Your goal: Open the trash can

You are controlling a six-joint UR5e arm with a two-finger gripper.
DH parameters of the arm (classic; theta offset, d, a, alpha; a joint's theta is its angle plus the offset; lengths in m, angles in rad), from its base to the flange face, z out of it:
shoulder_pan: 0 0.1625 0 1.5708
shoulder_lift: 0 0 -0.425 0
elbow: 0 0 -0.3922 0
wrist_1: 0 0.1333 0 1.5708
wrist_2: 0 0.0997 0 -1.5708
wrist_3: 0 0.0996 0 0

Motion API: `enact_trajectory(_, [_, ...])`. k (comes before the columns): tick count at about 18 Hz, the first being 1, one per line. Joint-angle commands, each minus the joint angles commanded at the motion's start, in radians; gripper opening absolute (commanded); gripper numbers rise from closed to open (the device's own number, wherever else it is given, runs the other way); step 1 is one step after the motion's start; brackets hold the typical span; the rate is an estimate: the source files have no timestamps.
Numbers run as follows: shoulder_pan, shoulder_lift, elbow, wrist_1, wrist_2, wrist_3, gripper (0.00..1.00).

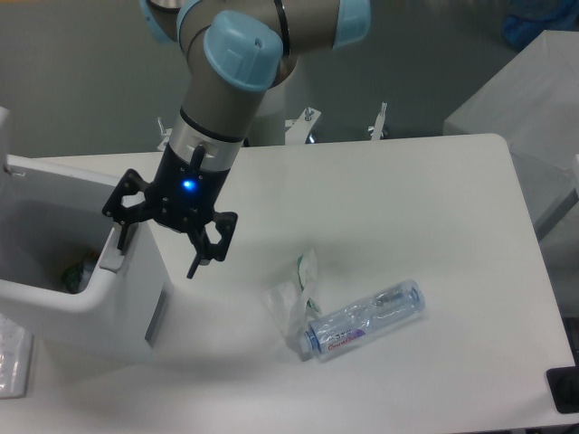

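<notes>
The gripper (pixel 156 246) hangs with its two black fingers spread wide, a blue light glowing on its body. One finger (pixel 120 237) rests on the grey push-tab (pixel 110 256) at the rim of the trash can (pixel 90 298); the other finger hangs free past the bin's outer wall, over the table (pixel 407 208). The bin stands open, and something green lies inside, down and away from the tab. On the other side of the gripper, lower in view, lie a crumpled clear wrapper (pixel 291 303) and, touching it, a clear plastic bottle (pixel 364 319) on its side.
</notes>
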Motion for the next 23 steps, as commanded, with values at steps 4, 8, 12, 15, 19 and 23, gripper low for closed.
enact_trajectory(4, [0.055, -0.009, 0.045, 0.011, 0.009, 0.02, 1.0])
enact_trajectory(8, [0.127, -0.037, 0.055, 0.024, 0.031, 0.132, 1.0])
enact_trajectory(12, [0.201, -0.09, 0.039, 0.029, 0.162, 0.233, 1.0])
enact_trajectory(15, [0.256, -0.199, 0.061, 0.029, 0.285, 0.329, 1.0])
enact_trajectory(19, [0.339, -0.271, 0.135, 0.015, 0.377, 0.492, 1.0])
enact_trajectory(23, [0.35, -0.336, 0.189, 0.02, 0.425, 0.598, 1.0])
